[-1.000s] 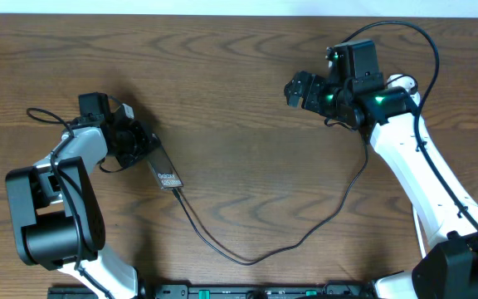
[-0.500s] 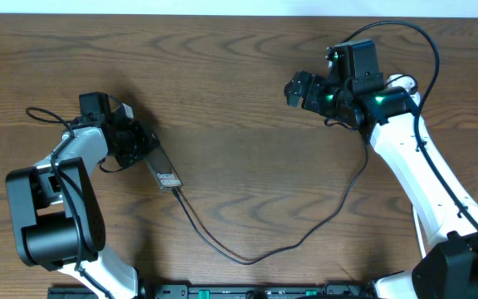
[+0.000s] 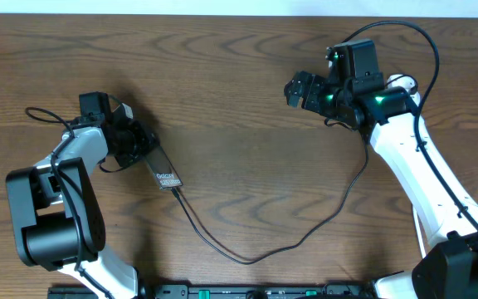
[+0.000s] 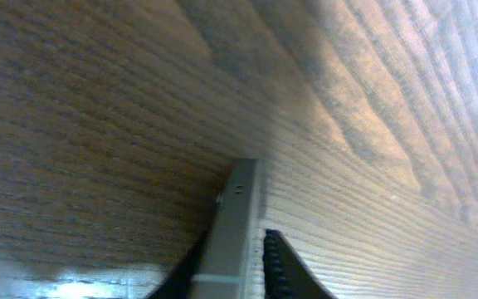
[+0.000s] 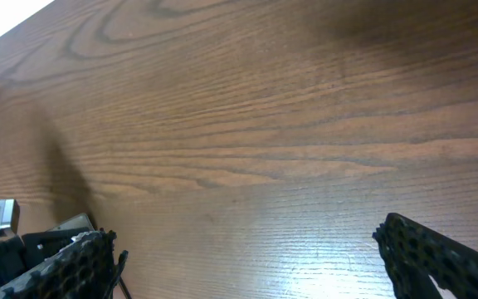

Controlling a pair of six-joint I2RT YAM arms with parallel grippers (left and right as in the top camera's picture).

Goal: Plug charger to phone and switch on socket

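The phone (image 3: 166,175) is seen left of centre in the overhead view, held slantwise on its edge. Its upper end is held in the left gripper (image 3: 146,148). The charger (image 3: 247,260) is met at the phone's lower end, looped down toward the bottom edge and carried up to the right arm. No change is found over the last second: phone, charger and both arms are placed as before. It is judged that the plugging step is either done or paused. Whether the plug is fully seated cannot be told.

In the left wrist view the phone (image 4: 232,224) is shown edge-on at bottom centre, pinched between the fingers (image 4: 285,262); this grip is hidden from overhead. In the right wrist view the fingers (image 5: 65,264) are shown spread wide over bare wood with nothing between them. From above, the right gripper (image 3: 297,90) at upper right is too small for that to be read. The socket is only partly shown, at the bottom edge of the overhead view.
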